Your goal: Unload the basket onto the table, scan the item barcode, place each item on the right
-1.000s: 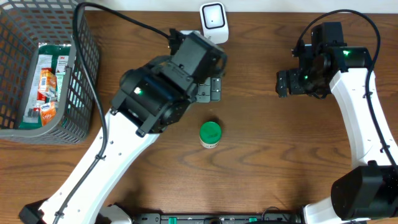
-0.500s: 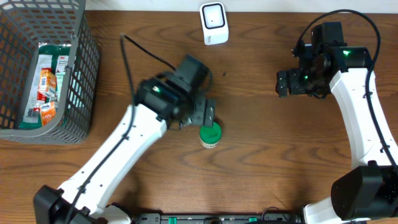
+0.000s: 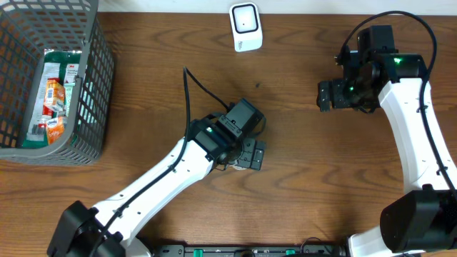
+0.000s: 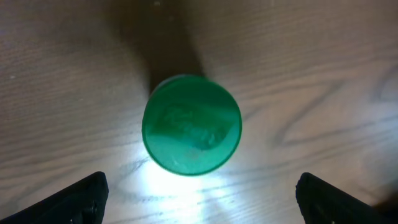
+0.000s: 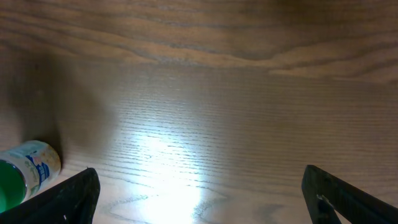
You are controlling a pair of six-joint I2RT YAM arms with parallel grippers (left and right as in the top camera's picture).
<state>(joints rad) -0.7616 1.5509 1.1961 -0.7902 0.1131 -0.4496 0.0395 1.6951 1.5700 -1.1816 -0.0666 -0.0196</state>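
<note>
- The left gripper hangs just toward 6 o'clock from the middle of the wooden table, pointing straight down.
- Its jaws are spread wide and hold nothing. In the left wrist view, the fingertips show only at 7 and 5 o'clock, clear of the item.
- The green-capped bottle stands upright on the wood directly beneath that gripper. Its round lid fills the middle of the left wrist view, and it touches neither finger. From overhead, the gripper hides it.
- The right gripper sits at 2 o'clock on the table, well apart from the bottle. Its jaws are also fully apart and empty, with bare wood between them.
- In the right wrist view, the bottle's white label and green cap show at 8 o'clock.
- The white scanner stands at 12 o'clock, by the table's far edge.
- A grey wire basket holding packets sits at 10 o'clock.
</note>
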